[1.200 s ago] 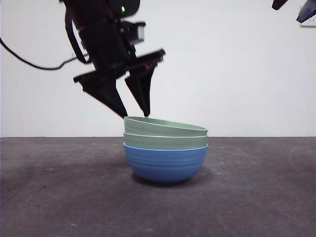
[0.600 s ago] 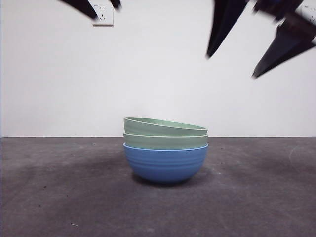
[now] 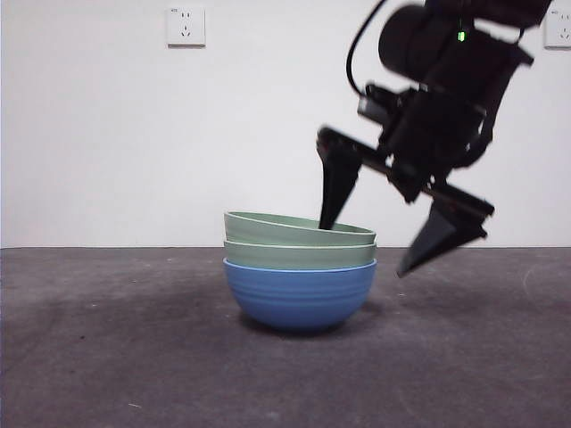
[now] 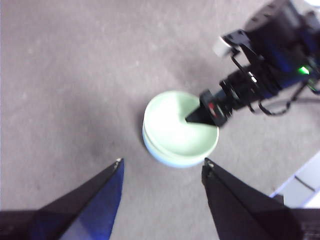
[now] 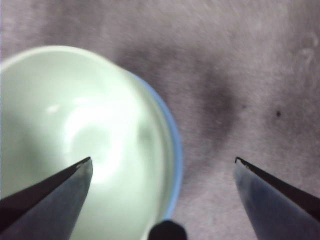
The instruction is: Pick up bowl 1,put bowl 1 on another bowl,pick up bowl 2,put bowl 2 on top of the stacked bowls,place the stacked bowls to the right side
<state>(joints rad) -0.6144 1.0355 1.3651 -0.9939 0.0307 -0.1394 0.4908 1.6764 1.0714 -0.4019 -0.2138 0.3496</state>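
The stacked bowls stand mid-table: a blue bowl (image 3: 299, 294) at the bottom, a pale green bowl (image 3: 294, 255) nested in it, and a second pale green bowl (image 3: 285, 227) on top, tilted. My right gripper (image 3: 363, 249) is open and straddles the stack's right rim, one jaw inside the top bowl and the other outside. In the right wrist view the right gripper (image 5: 163, 159) spans the green bowl (image 5: 60, 115) and the blue rim (image 5: 175, 150). My left gripper (image 4: 162, 160) hangs open high above the stack (image 4: 175, 125), holding nothing.
The dark grey table (image 3: 107, 339) stretches to both sides of the stack. Wall sockets (image 3: 186, 25) sit high on the white wall behind. A pale object (image 4: 305, 185) lies at the table's edge in the left wrist view.
The left gripper, which was at the stack's left rim, has risen out of the front view. The right gripper has come down from the upper right onto the right rim. The bowls have not moved.
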